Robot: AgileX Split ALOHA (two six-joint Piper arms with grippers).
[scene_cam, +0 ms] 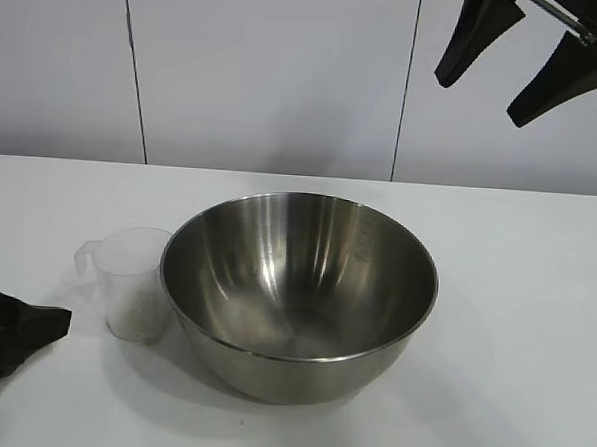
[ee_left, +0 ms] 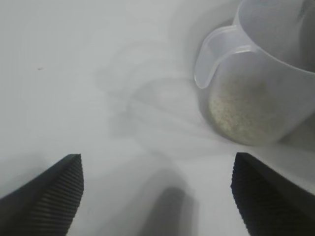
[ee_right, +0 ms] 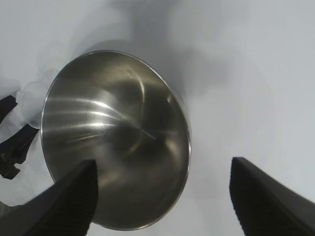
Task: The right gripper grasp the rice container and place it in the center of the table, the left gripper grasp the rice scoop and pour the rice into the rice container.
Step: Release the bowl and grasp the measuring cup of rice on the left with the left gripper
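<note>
Left gripper (scene_cam: 12, 334) low over the white surface (scene_cam: 513, 325), jaws wide apart, gripping nothing. Just ahead of those jaws and off toward one finger, the clear plastic scoop (ee_left: 256, 78), upright, handle tab turned toward the jaws, not touched. Pale heap of rice (ee_left: 241, 110) in its bottom. Beyond the scoop and right beside it, the steel bowl (scene_cam: 297, 289), upright near the middle of the surface. Right gripper (scene_cam: 528, 55) high above, well clear of the bowl, jaws spread and holding nothing, bowl showing below and between them.
</note>
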